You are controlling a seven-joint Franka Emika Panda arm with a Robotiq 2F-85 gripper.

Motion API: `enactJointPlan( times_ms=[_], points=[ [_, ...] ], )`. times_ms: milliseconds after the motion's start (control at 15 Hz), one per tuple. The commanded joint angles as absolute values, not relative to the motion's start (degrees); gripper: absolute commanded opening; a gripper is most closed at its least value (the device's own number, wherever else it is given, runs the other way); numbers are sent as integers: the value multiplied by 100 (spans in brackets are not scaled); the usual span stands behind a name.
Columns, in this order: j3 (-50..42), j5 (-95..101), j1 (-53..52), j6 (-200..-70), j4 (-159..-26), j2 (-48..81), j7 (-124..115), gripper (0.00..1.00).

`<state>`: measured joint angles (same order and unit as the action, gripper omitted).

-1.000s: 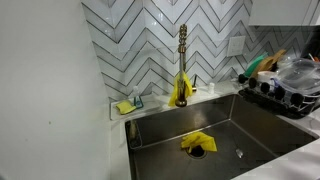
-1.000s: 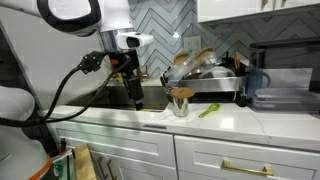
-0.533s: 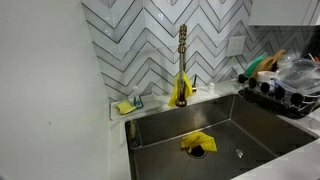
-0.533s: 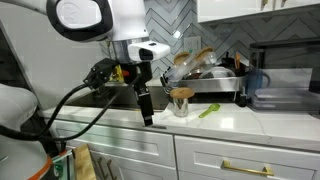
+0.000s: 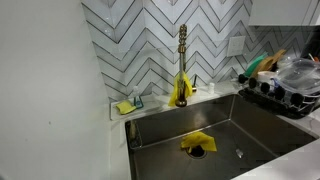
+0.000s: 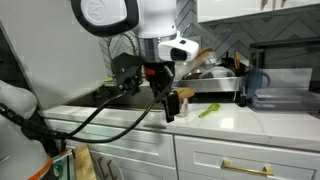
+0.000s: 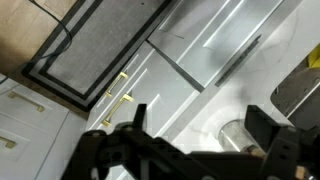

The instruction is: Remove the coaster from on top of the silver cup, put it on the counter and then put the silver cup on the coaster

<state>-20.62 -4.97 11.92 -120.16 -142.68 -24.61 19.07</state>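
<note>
The silver cup (image 6: 181, 103) stands on the white counter (image 6: 225, 122) with the brown coaster (image 6: 181, 92) lying on top of it. My gripper (image 6: 168, 108) hangs just to the left of the cup, close to it and low over the counter. In the wrist view the gripper (image 7: 200, 125) is open and empty, its two dark fingers wide apart. The cup's silver side (image 7: 238, 136) shows between them near the right finger. The coaster is not clear in that view.
A green object (image 6: 207, 110) lies on the counter right of the cup. A loaded dish rack (image 6: 212, 78) stands behind it and a dark appliance (image 6: 282, 88) at the right. A sink (image 5: 200, 135) with a faucet (image 5: 182, 60) is in an exterior view.
My arm has swung to the right along the counter, from over the sink side to right beside the silver cup. The cup and coaster have not moved.
</note>
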Motion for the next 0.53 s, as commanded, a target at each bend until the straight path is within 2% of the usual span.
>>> enactJointPlan(
  times_ms=[0, 67, 467],
  points=[
    [-2351, -1104, 950, -11952, -13711, -2124, 2769, 100],
    [-2113, -808, 1136, -12002, -13981, -2316, 2361, 100],
    [-2284, -1133, 1066, -11961, -13682, -2052, 2695, 100]
  ],
)
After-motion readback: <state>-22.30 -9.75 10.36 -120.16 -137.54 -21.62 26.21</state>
